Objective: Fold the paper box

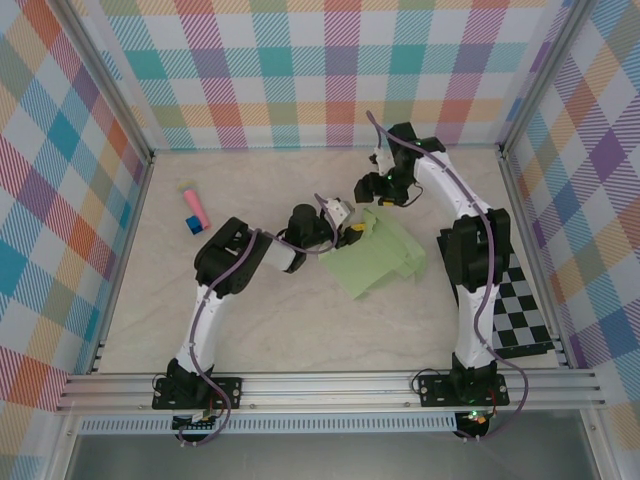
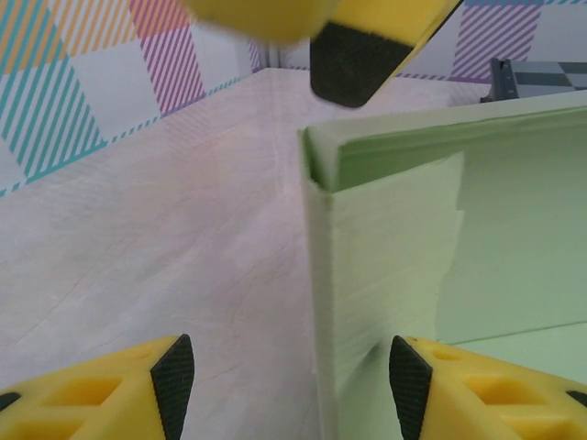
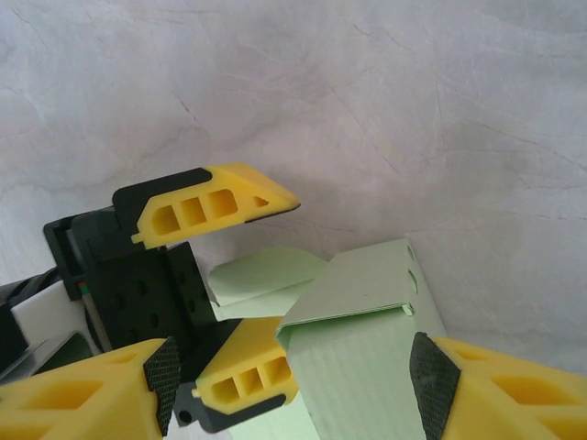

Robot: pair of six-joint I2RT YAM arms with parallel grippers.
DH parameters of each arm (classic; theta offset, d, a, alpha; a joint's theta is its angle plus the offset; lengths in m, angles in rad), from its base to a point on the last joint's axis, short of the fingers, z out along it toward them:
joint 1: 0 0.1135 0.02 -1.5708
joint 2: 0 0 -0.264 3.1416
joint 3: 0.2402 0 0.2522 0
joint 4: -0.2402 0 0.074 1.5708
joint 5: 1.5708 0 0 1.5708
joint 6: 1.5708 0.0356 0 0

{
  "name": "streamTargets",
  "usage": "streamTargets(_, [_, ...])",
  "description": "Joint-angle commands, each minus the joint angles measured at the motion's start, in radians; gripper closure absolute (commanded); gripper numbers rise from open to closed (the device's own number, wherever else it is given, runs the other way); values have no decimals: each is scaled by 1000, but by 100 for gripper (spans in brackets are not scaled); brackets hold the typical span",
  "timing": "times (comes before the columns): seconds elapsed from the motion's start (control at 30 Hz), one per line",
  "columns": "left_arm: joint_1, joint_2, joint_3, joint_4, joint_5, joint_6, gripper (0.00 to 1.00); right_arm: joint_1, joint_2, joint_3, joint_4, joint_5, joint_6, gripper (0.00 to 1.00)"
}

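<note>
- The checkered board lies at the near right of the bench, well apart from the work. I judge it no hazard.
- The paper box sits mid-bench, right of centre. It is a half-formed pale green sheet, with one panel flat and a wall raised at its far-right side.
- The left tool is released, its pads straddling the corner of that raised wall. One pad is just beside the card and the other is well apart. If it clenches off-line, it could crush the corner instead of creasing it.
- Nothing pins the thin card down, so a sideways push would likely slide the whole sheet across the smooth bench.
- The right tool hangs over the box's far edge, jaws apart, with a folded panel between them but not gripped. The left tool's fingers lie close beside it, so closing either tool could strike the other.
- The pink-and-blue stick lies far left, away from both arms.
</note>
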Motion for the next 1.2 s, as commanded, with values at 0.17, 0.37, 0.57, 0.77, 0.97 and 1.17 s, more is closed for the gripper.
streamTargets(0.17, [-45, 32, 59, 52, -21, 86, 52, 15, 26, -4, -46, 47, 20, 31])
streamTargets(0.37, [-50, 72, 118, 29, 12, 133, 64, 14, 31, 17, -63, 47, 20, 31])
streamTargets(0.57, [-57, 74, 117, 28, -2, 158, 73, 15, 19, 31, -75, 37, 25, 32])
streamTargets(0.77, [-66, 75, 115, 15, -15, 195, 83, 10, -21, 12, -76, 100, 58, 31])
streamTargets(0.97, [-67, 74, 106, 21, -24, 206, 91, -23, -58, -9, -66, 140, 15, 28])
streamTargets(1.17, [-69, 69, 89, 47, -51, 198, 93, -52, -59, 2, -77, 34, -52, 27])
